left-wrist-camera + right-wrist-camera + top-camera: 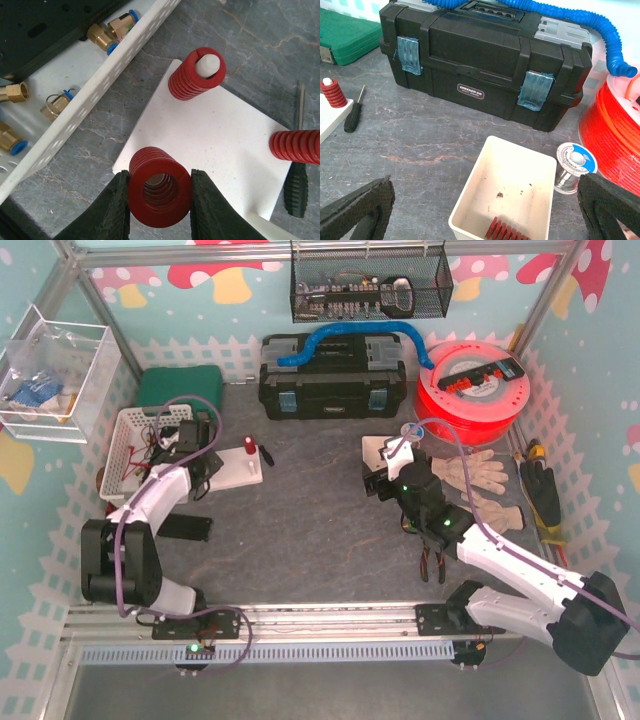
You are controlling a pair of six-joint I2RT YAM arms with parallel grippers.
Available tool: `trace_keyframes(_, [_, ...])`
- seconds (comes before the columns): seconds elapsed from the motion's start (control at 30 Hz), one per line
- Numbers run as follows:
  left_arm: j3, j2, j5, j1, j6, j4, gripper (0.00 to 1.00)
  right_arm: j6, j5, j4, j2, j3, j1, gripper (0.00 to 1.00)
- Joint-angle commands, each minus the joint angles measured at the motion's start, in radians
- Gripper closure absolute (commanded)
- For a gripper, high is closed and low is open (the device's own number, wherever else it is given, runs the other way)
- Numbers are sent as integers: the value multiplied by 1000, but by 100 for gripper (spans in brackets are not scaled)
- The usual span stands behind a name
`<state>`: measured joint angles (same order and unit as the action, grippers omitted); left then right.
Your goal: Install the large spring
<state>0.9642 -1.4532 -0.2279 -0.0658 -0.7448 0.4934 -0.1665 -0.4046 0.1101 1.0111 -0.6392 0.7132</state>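
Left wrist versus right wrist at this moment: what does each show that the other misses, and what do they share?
Only left wrist: the left fingers shut on the held spring, and brass fittings in a white basket. Only right wrist: the black toolbox and a white tray holding a loose red spring. Both: the white plate with a posted spring, and the screwdriver.

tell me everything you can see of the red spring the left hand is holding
The large spring is a bright red coil, like painted metal, with ribbed turns and a hollow bore, seen end-on. The left hand is shut on it, a dark finger pressing each side. It sits over a corner of the white plate; whether they touch cannot be told.
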Motion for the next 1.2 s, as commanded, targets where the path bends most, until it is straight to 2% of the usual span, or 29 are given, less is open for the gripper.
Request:
trace_keyframes(0.0, [6, -37, 20, 6, 12, -53, 84, -11, -2, -11, -3, -1, -4, 1])
trace_keyframes(0.1, [12, -66, 43, 6, 16, -65, 76, 1, 9, -18, 20, -27, -4, 1])
trace_keyframes(0.23, [31, -82, 61, 6, 31, -61, 55, 11, 0, -10, 64, -51, -4, 1])
trace_keyframes(0.37, [53, -89, 68, 6, 33, -43, 43, -44, -31, -62, 111, -101, -4, 1])
trace_keyframes(0.53, [97, -60, 80, 6, 39, 20, 35, -238, -64, -185, 172, -194, -30, 1])
trace_keyframes(0.67, [131, 6, 124, 5, 63, 75, 27, -377, 54, -347, 255, -302, -133, 1])
trace_keyframes(0.7, [136, 26, 134, 5, 68, 88, 21, -421, 93, -395, 288, -333, -164, 1])
trace_keyframes(0.73, [142, 47, 145, 5, 74, 98, 6, -454, 126, -443, 320, -358, -197, 1])
trace_keyframes(0.77, [146, 75, 159, 4, 78, 111, 1, -480, 153, -486, 348, -377, -220, 1])
trace_keyframes(0.97, [126, 192, 230, -6, 67, 145, 1, -606, 227, -626, 453, -459, -254, 12])
trace_keyframes(1.17, [81, 257, 263, -9, 47, 146, 1, -669, 237, -675, 566, -549, -256, 31])
